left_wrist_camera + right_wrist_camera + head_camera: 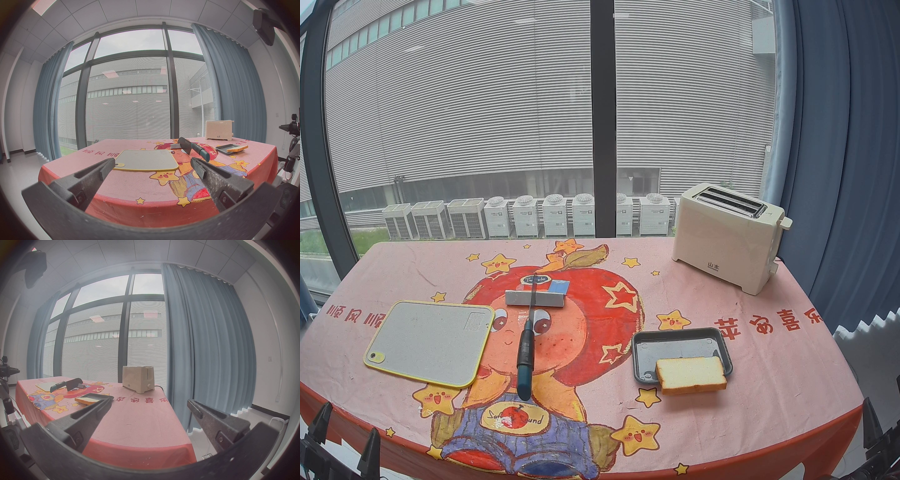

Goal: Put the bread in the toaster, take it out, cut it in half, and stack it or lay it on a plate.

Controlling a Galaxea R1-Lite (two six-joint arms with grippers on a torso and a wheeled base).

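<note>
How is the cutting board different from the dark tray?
The cutting board is pale grey with a yellow edge; the tray is dark. The cutting board is flat and bare; the tray has a raised rim and carries the bread. Both are rounded rectangles lying flat.

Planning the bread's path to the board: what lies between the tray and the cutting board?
The knife, blade propped on a grey stand, lies between the cutting board and the tray with the bread, in the head view.

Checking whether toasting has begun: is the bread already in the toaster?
No, the bread lies across the near rim of the dark tray, well apart from the toaster.
</note>
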